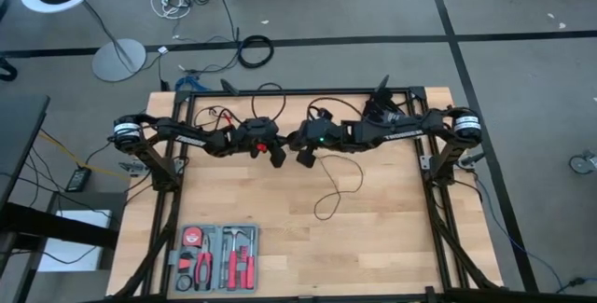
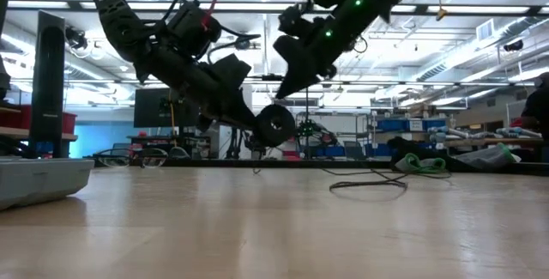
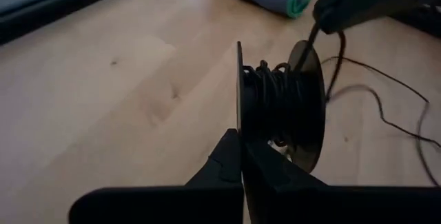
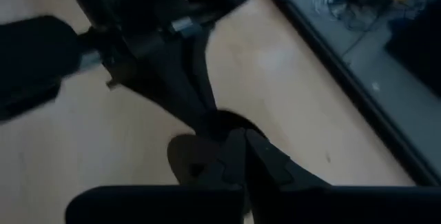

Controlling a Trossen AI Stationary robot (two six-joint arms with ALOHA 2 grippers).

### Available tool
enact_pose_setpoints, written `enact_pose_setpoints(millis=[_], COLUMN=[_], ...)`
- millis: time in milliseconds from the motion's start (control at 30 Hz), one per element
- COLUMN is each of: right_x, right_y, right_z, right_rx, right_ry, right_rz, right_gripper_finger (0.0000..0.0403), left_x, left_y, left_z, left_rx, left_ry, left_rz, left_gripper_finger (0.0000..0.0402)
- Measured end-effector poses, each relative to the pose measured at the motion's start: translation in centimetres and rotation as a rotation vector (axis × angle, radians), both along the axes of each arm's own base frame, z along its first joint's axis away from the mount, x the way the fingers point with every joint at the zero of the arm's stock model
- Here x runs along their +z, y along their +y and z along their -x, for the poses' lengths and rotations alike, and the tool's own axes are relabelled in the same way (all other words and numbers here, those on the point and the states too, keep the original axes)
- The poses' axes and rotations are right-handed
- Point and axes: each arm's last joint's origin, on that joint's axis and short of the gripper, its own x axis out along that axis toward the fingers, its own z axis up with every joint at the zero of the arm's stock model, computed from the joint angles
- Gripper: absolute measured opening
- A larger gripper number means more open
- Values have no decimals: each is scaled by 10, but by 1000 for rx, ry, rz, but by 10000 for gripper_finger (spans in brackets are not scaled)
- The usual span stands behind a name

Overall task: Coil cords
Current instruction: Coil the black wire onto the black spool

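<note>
In your right wrist view, the round black spool (image 4: 207, 148) is mostly hidden behind the right gripper (image 4: 244, 156) and blurred. From above, the thin black cord (image 1: 338, 184) is too fine to trace under the arms. In your low view, the grey tool tray (image 2: 39, 180) is cut off by the edge.

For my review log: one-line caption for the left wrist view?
Left gripper shut on a spool wound with thin black cord above the wooden table.
</note>
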Motion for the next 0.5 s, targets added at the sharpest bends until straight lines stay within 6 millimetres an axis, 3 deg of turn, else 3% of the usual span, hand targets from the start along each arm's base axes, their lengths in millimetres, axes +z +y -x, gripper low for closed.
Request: enact_pose_setpoints(millis=[267,500], right_x=[-28,-52], right_y=[0,3], right_z=[19,28], right_rx=[-43,-66], right_ry=[93,6], right_rz=[-226,-285], right_gripper_finger=[28,79], left_x=[-6,5], left_y=[4,7], left_z=[4,-5], left_rx=[0,1], left_ry=[84,159], left_rz=[103,113], left_gripper_finger=[0,0])
